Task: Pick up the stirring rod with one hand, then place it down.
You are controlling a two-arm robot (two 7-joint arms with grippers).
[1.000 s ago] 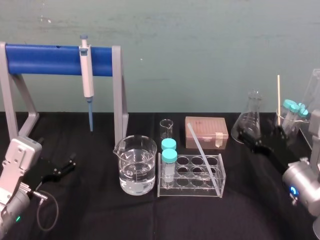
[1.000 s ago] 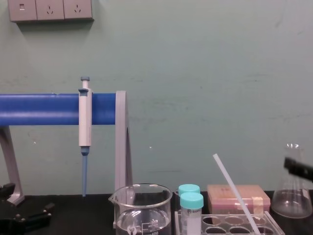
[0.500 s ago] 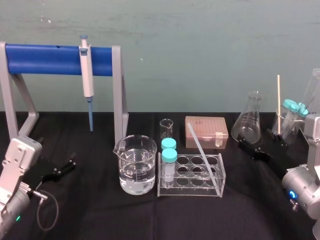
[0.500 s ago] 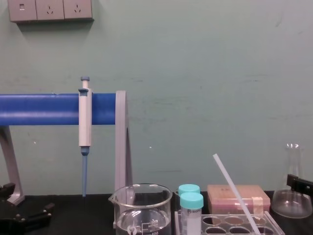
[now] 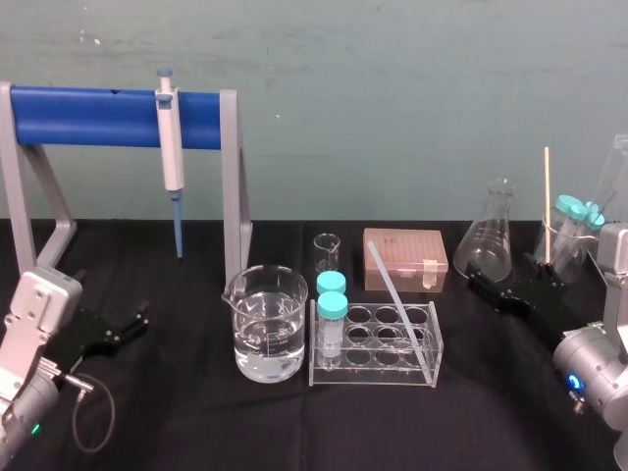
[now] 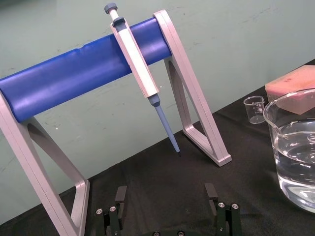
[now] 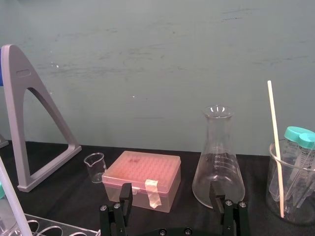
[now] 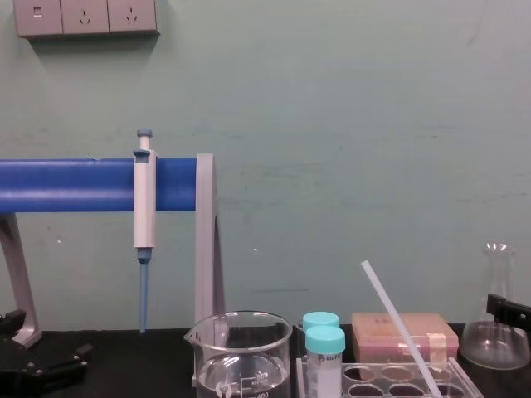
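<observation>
1. The right arm reaches forward, low over the black worktop (image 5: 196, 422), from the right edge. Its end effector (image 5: 503, 272) is by the foot of the glass flask (image 5: 491, 234), to the right of the clear rack (image 5: 363, 373).
2. The left arm lies low at the left edge of the worktop. Its end effector (image 5: 130, 327) has its fingers spread and holds nothing.
3. The stirring rod (image 5: 397, 302) stands slanted in the rack. Its lower end sits in the front right well. Its upper end leans back and leftward, reaching up in front of the pink box (image 5: 404, 257).
4. The right end effector's fingers (image 7: 125, 194) are wide apart with nothing between them, and it is well apart from the rod.
</observation>
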